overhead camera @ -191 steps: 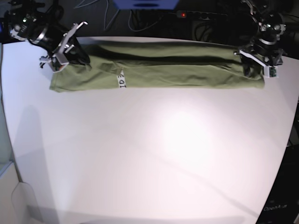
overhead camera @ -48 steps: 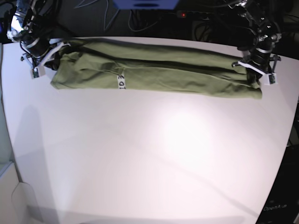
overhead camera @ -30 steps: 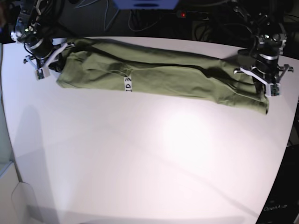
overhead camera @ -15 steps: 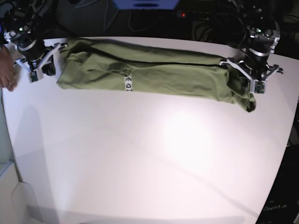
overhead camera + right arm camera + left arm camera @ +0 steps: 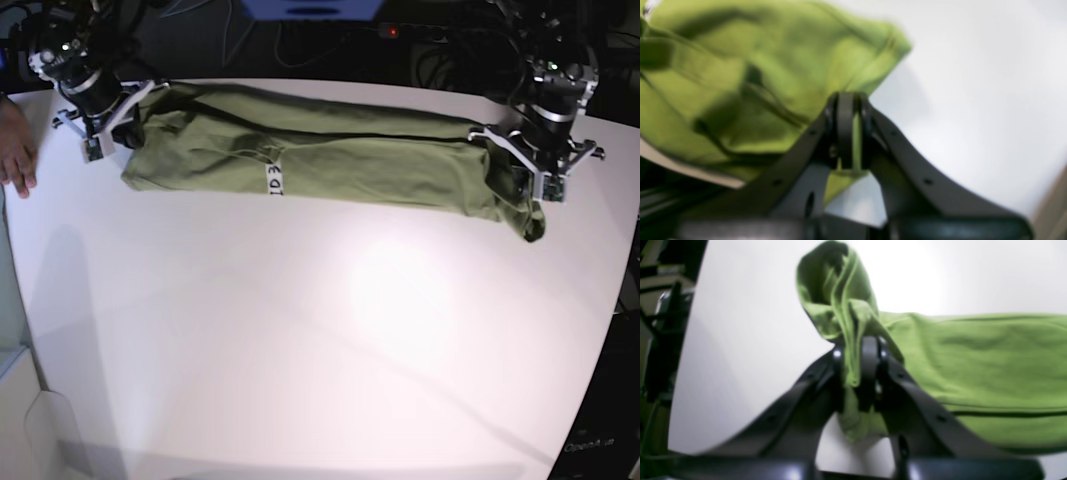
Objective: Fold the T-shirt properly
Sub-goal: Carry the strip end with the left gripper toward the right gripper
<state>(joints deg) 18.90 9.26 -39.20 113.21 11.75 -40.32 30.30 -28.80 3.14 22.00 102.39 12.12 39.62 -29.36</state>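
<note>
So the T-shirt [image 5: 330, 165] isn't lying flat along the tabletop's [image 5: 320, 340] far edge anymore. Its right end is bunching up and drooping from the left tool [image 5: 537, 178], which is sitting closer to the middle than a second ago. The right tool [image 5: 112, 128] is drifting back in toward the shirt's left end after swinging out toward the far left corner. The white tag [image 5: 273, 181] is shifting a little right. Also, a person's hand [image 5: 15, 155] is now poking in at the left edge.

Table [image 5: 320, 350] front bare; hand [image 5: 15, 155] at left edge.
</note>
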